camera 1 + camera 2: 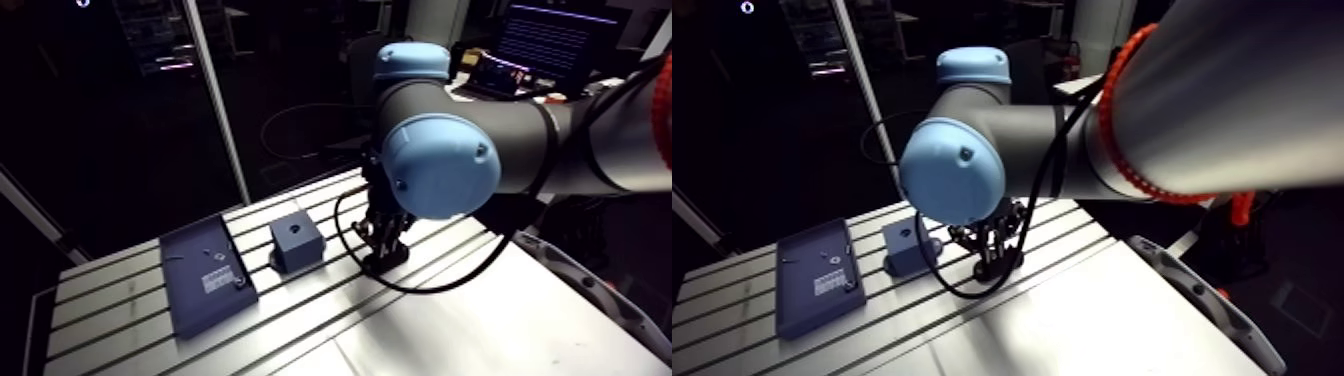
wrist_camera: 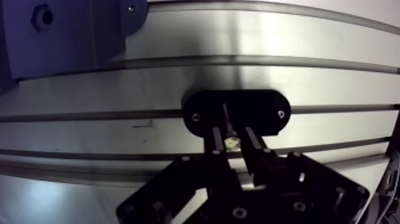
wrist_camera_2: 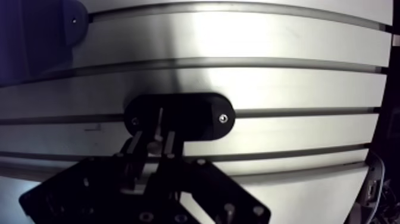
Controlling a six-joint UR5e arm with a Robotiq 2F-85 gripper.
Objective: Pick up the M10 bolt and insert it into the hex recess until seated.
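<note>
In the wrist view my gripper (image 2: pixel 231 138) is shut on the M10 bolt (image 2: pixel 230 142). The bolt's pale head sits between the fingertips and its thin shank points ahead. Right under the fingertips lies a black oval holder plate (image 2: pixel 262 108) with a screw at each end, fixed to the slotted table. The dark blue block (image 1: pixel 296 241) with the hex recess (image 2: pixel 43 18) stands ahead of the gripper and off to one side. In the arm view the gripper (image 1: pixel 385 255) is down at the table, just right of that block.
A flat dark blue tray (image 1: pixel 205 272) with a few small parts lies left of the block. The aluminium table (image 1: pixel 470 330) has long slots running across it. A black cable loops beside the gripper.
</note>
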